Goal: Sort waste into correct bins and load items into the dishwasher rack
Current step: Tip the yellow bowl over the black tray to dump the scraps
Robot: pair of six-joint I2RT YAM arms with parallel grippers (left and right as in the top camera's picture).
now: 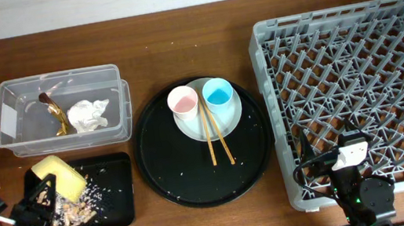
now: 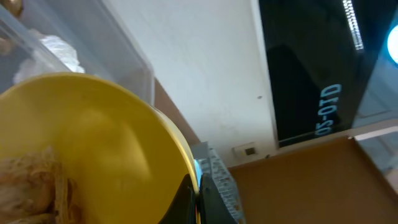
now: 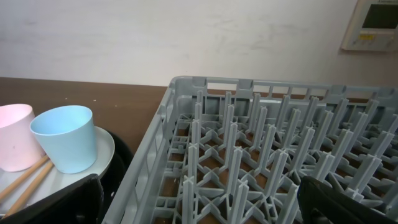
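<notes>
Smooth yellow bowl (image 2: pixel 93 137) was pinched at rim by left gripper (image 2: pixel 196 198) and held tilted over shallow black rectangular tray (image 1: pixel 118 190). Beige crumbly scraps (image 1: pixel 74 214) were scattered in tray, some seen in bowl. Right gripper (image 3: pixel 199 185) was spread wide, empty, at edge of grey pegged rack (image 3: pixel 261 137). Crumpled white tissue (image 1: pixel 90 115) and twisted gold-brown wrapper (image 1: pixel 56 115) were seen in clear tub (image 1: pixel 54 77). Pink cup (image 1: pixel 182 101), blue cup (image 1: pixel 217 93) and thin wooden chopsticks (image 1: pixel 210 147) were seen on pale round plate (image 1: pixel 232 119).

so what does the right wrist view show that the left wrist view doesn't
Only right wrist: small blue cup, small pink cup and wooden chopsticks on a pale round plate. Only left wrist: yellow bowl holding beige food scraps, clear plastic tub with crumpled white tissue. Both: the white wall and, seemingly, the grey plastic dishwasher rack.
</notes>
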